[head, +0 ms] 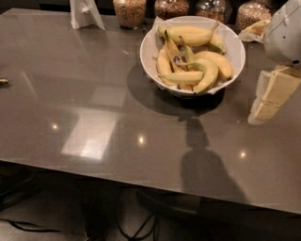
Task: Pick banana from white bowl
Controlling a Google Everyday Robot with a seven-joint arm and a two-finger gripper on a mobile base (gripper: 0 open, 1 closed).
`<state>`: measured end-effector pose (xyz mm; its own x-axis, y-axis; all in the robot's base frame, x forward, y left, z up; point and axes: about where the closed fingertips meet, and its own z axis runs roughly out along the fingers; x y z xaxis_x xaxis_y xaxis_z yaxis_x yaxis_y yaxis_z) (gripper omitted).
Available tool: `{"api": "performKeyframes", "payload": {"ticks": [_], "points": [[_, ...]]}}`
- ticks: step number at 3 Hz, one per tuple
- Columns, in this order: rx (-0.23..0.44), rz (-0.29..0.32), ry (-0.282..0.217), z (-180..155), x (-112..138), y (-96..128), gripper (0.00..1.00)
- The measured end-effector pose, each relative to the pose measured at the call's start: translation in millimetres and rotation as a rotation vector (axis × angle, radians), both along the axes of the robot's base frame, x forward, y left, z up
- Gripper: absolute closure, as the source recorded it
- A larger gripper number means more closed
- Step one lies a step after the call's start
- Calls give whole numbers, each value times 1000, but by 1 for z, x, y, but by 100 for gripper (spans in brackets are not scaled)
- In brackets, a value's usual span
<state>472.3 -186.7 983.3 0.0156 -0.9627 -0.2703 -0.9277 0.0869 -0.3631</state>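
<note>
Work surface: a dark, glossy table point(94, 94) showing bright reflections of overhead lights.

Target container: the white bowl point(151, 49) stands on the table, toward the far edge and right of centre. It holds a heap of yellow bananas point(194, 35), several with green stems. One banana lies across the top at the far side, and the others lie curved below it toward the near rim. One banana carries a small dark sticker point(176, 59); its print is too small to read.

End effector: the gripper point(269, 96) is at the right edge of the view, to the right of the bowl and clear of it. It hangs below the arm's rounded white housing point(284, 33). It holds nothing that can be seen; it is wide open.

Background items: four glass jars point(129, 10) of grain stand in a row along the far edge, behind the bowl. A white folded stand point(85, 12) is to their left; no writing is legible on it. A small object point(3, 81) lies at the left table edge.
</note>
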Motion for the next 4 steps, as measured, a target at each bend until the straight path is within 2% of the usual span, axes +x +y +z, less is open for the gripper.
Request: {"api": "performKeyframes", "payload": {"ticks": [1, 2, 3, 4], "points": [[19, 196, -37, -1, 25, 27, 0], [1, 239, -54, -1, 26, 27, 0], [1, 239, -54, -1, 26, 27, 0], [-46, 279, -111, 3, 31, 28, 0]]}}
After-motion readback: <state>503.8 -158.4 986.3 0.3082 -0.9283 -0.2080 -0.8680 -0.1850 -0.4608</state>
